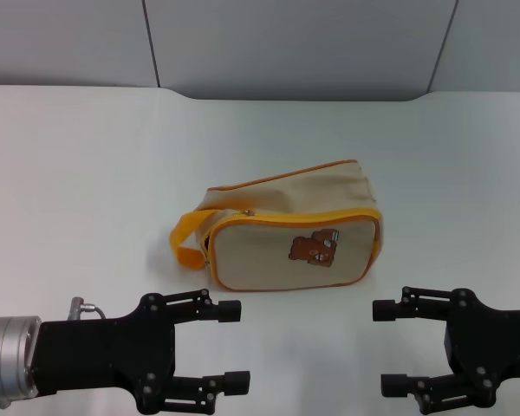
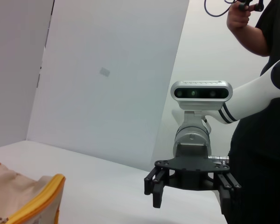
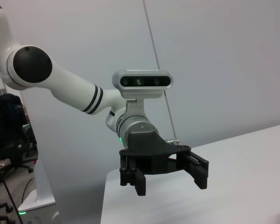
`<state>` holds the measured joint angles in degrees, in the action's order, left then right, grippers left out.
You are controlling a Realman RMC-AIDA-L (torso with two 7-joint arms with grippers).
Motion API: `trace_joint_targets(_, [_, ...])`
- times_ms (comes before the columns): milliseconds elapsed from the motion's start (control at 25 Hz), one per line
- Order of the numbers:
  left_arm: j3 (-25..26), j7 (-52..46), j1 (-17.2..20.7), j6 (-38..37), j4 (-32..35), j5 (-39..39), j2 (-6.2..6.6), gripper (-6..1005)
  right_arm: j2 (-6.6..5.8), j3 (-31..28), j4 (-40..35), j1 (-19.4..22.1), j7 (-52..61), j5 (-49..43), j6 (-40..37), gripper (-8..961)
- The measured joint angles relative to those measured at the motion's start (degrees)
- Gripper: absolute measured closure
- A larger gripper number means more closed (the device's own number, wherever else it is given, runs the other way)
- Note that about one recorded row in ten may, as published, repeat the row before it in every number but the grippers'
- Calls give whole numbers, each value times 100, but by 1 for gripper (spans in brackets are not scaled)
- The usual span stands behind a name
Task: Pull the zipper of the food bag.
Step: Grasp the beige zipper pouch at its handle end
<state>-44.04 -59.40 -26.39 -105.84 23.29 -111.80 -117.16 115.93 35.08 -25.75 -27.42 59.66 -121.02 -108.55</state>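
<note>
The food bag (image 1: 277, 195), beige canvas with yellow-orange trim and a brown bear patch (image 1: 313, 249), lies mid-table in the head view. Its loop strap (image 1: 185, 236) sticks out on the bag's left. The zipper (image 1: 299, 217) edges the front panel, and a tiny silver pull tab (image 1: 249, 211) sits at the panel's top left corner. My left gripper (image 1: 234, 344) is open and empty in front of the bag's left end, apart from it. My right gripper (image 1: 387, 347) is open and empty in front of the bag's right end. The left wrist view shows a bag corner (image 2: 30, 198).
The white table (image 1: 87, 173) ends at a grey wall behind. In the left wrist view my right gripper (image 2: 191, 191) shows and a person in black (image 2: 261, 37) stands beyond it. The right wrist view shows my left gripper (image 3: 165, 175).
</note>
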Motion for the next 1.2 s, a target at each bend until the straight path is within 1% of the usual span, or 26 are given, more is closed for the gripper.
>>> trace_joint_targets(480, [1, 7, 18, 26, 0, 0, -8, 192, 0, -12, 0, 0, 2, 0, -53, 114])
trace_joint_targets(680, [107, 42, 121, 96, 0, 40, 2, 194, 0, -23, 0, 4, 2, 0, -69, 114])
trace_joint_targets(760, [333, 165, 210, 187, -5, 75, 0, 195, 0, -28, 0, 5, 5, 2, -70, 114])
trace_joint_targets(800, [685, 305, 294, 307, -7, 80, -32, 195, 0, -43, 0, 8, 7, 4, -70, 114])
trace_joint_targets(840, [685, 305, 294, 307, -7, 80, -32, 196, 0, -43, 0, 8, 7, 4, -70, 114])
trace_joint_targets(1000, [1418, 552, 398, 799, -105, 81, -142, 198, 0, -59, 0, 19, 9, 7, -71, 113])
trace_joint_targets(1080, [1665, 740, 354, 1082, -357, 82, -158, 198, 0, -59, 0, 24, 10, 10, -70, 113])
trace_joint_targets(1160, [1791, 989, 243, 1394, -650, 80, -159, 199, 0, -62, 0, 40, 11, 14, -70, 113])
trace_joint_targets(1200, [1816, 1188, 111, 1741, -866, 81, -169, 200, 0, -65, 0, 64, 11, 16, -71, 113])
